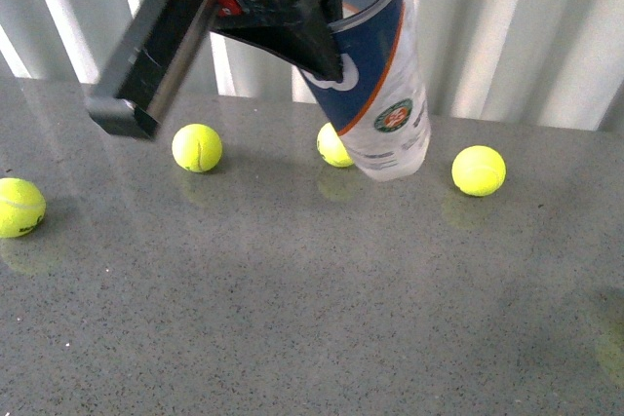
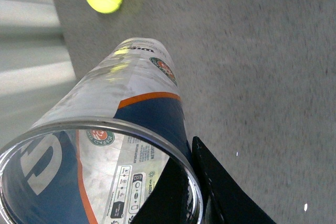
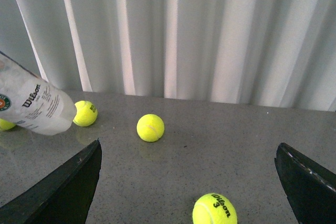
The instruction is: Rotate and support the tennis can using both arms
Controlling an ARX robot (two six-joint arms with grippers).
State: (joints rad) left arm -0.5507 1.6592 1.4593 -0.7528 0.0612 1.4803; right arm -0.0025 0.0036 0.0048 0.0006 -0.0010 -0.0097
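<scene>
- Clamped at the rim wall by left gripper (image 2: 187, 155), one finger inside: tennis can (image 1: 385, 94), tilted at 12 o'clock, base well above table (image 1: 292, 319).
- Spread wide, empty: right gripper (image 3: 186, 184), free to support the base.

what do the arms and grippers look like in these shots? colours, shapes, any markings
Both black. Left arm, front view: long flat bar, grey inner face, squared end, small red mark. Left gripper, by the tennis can rim: flat matte black fingers, tapering. Right gripper: two flat black fingers ending in points. No markings readable.
</scene>
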